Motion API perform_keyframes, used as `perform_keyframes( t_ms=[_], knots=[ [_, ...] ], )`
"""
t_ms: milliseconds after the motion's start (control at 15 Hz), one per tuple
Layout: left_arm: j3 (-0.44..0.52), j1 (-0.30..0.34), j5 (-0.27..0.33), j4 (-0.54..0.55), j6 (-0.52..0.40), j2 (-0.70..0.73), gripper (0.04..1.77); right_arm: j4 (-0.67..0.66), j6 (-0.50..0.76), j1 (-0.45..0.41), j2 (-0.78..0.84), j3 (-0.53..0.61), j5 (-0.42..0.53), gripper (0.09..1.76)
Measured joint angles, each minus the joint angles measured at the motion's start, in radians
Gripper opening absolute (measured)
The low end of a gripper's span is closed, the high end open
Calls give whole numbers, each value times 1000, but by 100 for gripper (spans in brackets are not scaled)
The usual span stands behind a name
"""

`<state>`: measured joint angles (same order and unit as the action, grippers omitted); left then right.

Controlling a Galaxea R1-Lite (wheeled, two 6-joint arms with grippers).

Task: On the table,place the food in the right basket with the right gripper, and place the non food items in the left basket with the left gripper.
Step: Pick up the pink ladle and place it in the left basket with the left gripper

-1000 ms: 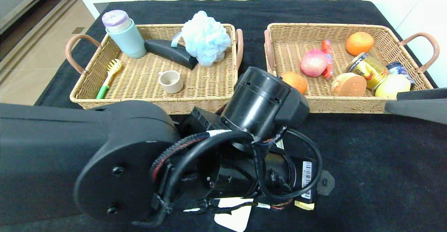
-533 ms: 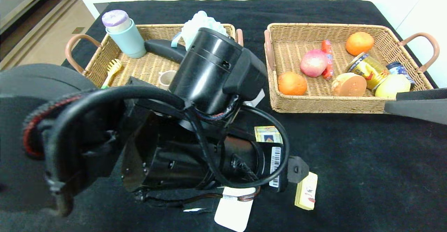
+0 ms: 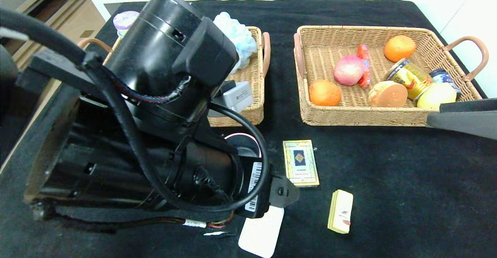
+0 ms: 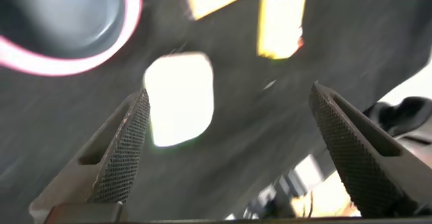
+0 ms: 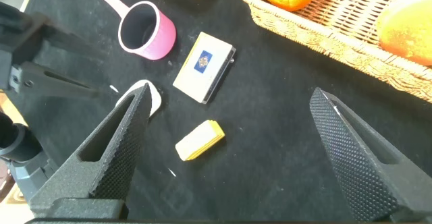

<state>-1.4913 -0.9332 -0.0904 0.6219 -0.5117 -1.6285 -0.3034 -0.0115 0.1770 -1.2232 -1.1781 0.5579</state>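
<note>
My left gripper (image 4: 226, 150) swung back toward the left basket (image 3: 254, 95), fingers spread and empty, uncovering the card box (image 3: 301, 163); my right gripper (image 5: 236, 150) hung open, idle.

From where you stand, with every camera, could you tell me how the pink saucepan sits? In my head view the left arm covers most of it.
Observer: The right wrist view shows the pink saucepan whole. It stands upright on the table, apart from the card box, with its handle pointing away from the box.
Operator: Thank you. Are the fingers of the left gripper open?
Observer: Yes. The left wrist view shows them spread wide with nothing held, and the white bar lies on the cloth beyond them, nearer one finger.
</note>
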Motion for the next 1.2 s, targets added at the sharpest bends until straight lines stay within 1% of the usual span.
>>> perform_keyframes(
  t_ms=[133, 333, 467, 667, 1000, 1200],
  knots=[
    [-39, 24, -9, 87, 0, 6, 171, 0, 0, 1, 0, 1, 0, 171],
    [-58, 72, -48, 164, -1, 5, 171, 0, 0, 2, 0, 1, 0, 171],
    [-60, 117, -64, 181, -6, -4, 171, 0, 0, 2, 0, 1, 0, 171],
    [-61, 176, -67, 201, -26, -19, 171, 0, 0, 2, -2, 1, 0, 171],
    [-72, 239, -66, 201, -108, -51, 172, 0, 0, 3, -5, 3, 0, 171],
    [-97, 277, -66, 200, -136, -82, 172, 0, 0, 4, -5, 3, 0, 171]
  ],
)
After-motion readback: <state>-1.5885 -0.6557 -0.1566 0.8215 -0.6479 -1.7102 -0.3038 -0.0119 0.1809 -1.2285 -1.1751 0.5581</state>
